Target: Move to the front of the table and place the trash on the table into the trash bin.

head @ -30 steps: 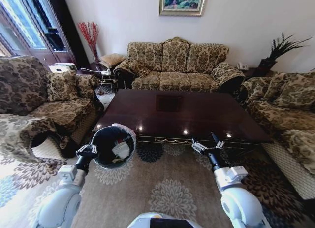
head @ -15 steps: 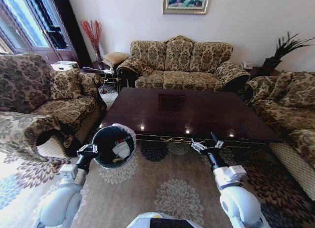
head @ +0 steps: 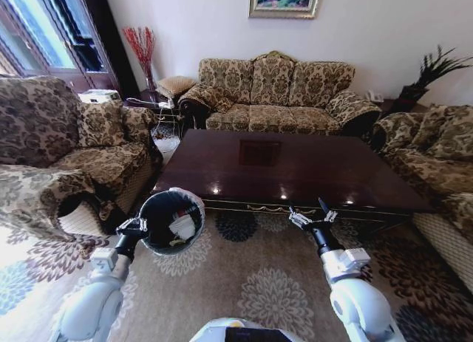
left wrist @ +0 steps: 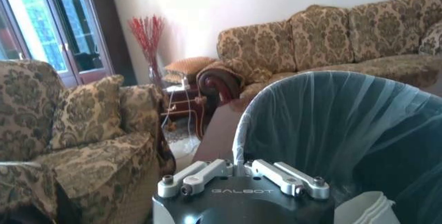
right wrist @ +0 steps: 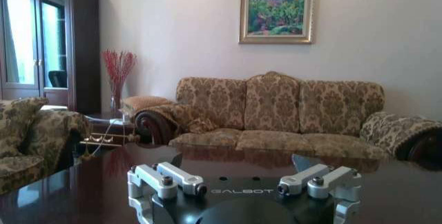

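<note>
The left pincer [head: 135, 225] is clamped on the left rim of the trash bin [head: 160, 209], holding it up over the patterned carpet [head: 251, 275], just off the near left corner of the surface [head: 295, 168]. The bin is tilted so its mouth faces the head camera; its whitish liner is draped over the rim, and white crumpled trash [head: 182, 225] lies inside against the right wall. In the left wrist view the bin's bagged wall [left wrist: 332, 125] rises directly beyond the pincer's fingers [left wrist: 293, 176].

The right pincer [head: 310, 216] hovers at the near edge of the surface, right of centre, its fingers spread wide with nothing between them. In the right wrist view the fingers [right wrist: 173, 178] stand apart above the glossy dark top [right wrist: 83, 188].

A patterned sofa [head: 277, 94] stands beyond the far edge of the surface.
</note>
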